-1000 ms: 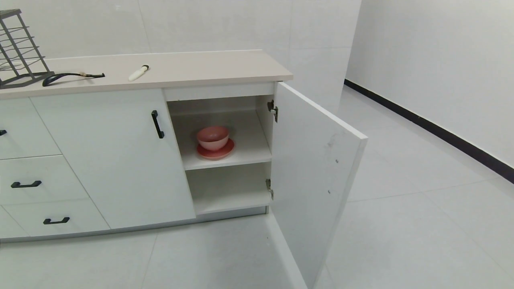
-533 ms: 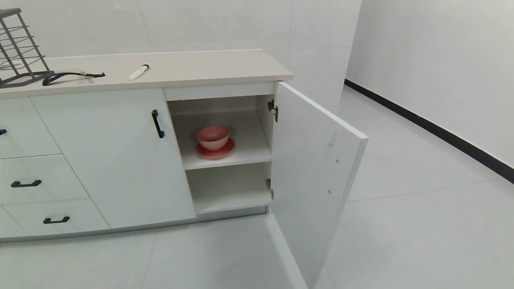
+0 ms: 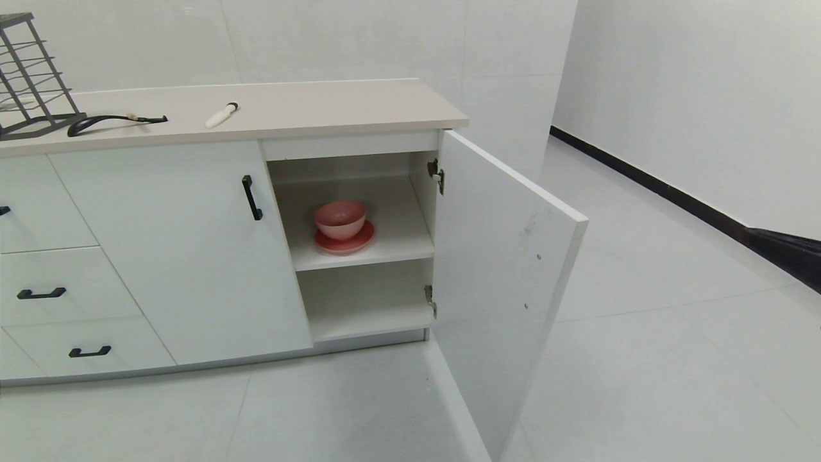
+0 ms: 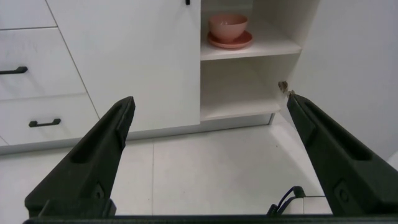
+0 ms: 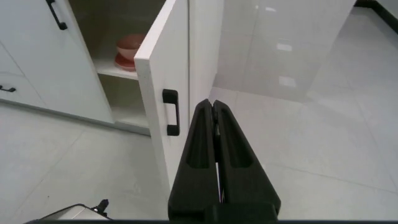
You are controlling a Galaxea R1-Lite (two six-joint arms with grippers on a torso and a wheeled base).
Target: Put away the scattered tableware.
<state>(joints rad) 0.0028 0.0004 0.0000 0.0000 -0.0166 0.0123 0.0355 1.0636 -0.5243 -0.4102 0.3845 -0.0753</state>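
bowl and plate: the pink bowl (image 3: 340,219) sat upright on the red plate (image 3: 346,245), both on the upper shelf (image 3: 401,247) of the open cabinet (image 3: 349,146), nearer the left side of the opening.
cabinet door: the right-hand door (image 3: 507,269) stood swung wide out. its black handle (image 5: 171,112) was on the face turned toward the right gripper.
table: a white-handled utensil (image 3: 222,115) and a black curved utensil (image 3: 109,120) lay on the table (image 3: 333,106), apart from each other. the black one was just beside the wire rack (image 3: 29,77) at the far left end.
left gripper: the left gripper (image 4: 209,102) was released, fingers spread wide with nothing between them. it hung low in front of the cabinet, facing the shelves, well apart from the bowl.
right gripper: the right gripper (image 5: 213,111) was clenched, fingers pressed together on nothing. it hovered outside the open door, near the handle but not touching it.
done (judged): bowl and plate looked put away.
left (judged): the two utensils on the table looked like the remaining scattered tableware. where they belong could not be told. the door was not yet closed.
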